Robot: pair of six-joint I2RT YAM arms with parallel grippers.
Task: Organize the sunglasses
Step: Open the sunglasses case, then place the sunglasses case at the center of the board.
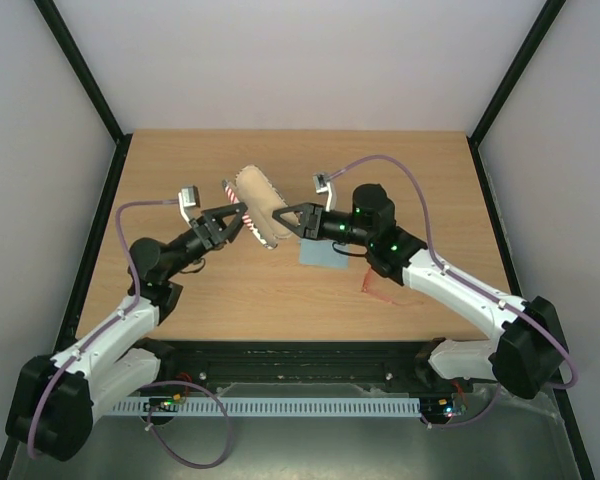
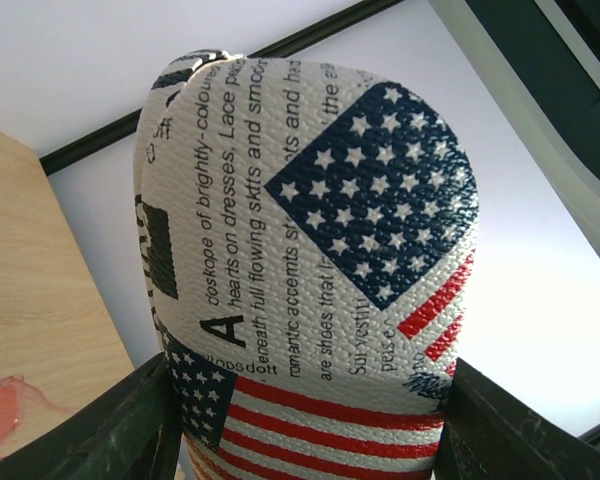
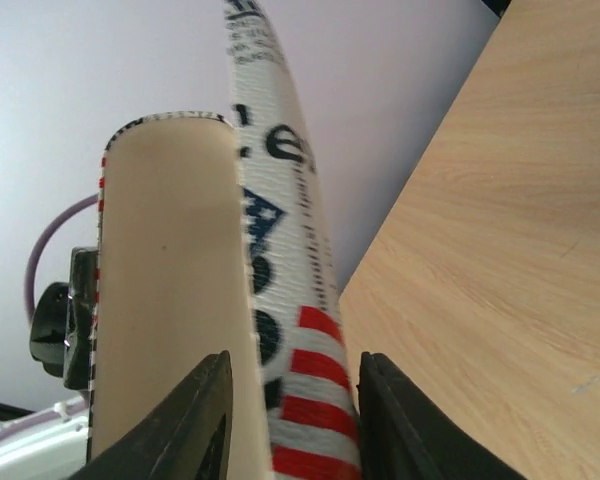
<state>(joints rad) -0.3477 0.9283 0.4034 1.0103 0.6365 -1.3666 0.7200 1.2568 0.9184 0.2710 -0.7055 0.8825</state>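
the left gripper [image 1: 242, 222] is clamped across the flag-patterned case [image 1: 261, 200], holding it off the table [image 1: 170, 170] with its cream lining turned toward the right arm. the right gripper [image 1: 280, 216] meets the case from the opposite side. in its wrist view the jaws stand either side of the patterned flap and very near it, but whether they pinch it cannot be told. the sunglasses [image 2: 0, 412] are not in the case. they lie flat on the table, on the arm-base side of the case and off toward the right arm, past the light blue cloth [image 1: 323, 257] that sits just beside the case, and neither gripper touches them. they will likely handle as light and fragile: the thin red-orange arms should flex, the see-through lenses could scratch or smear, and the low, flat shape gives fingers little to get under. the safest hold is probably a gentle pinch across the bridge or top rim of the frame. a hold on a lens or an arm tip would let the pair swing and twist on the way into the case.
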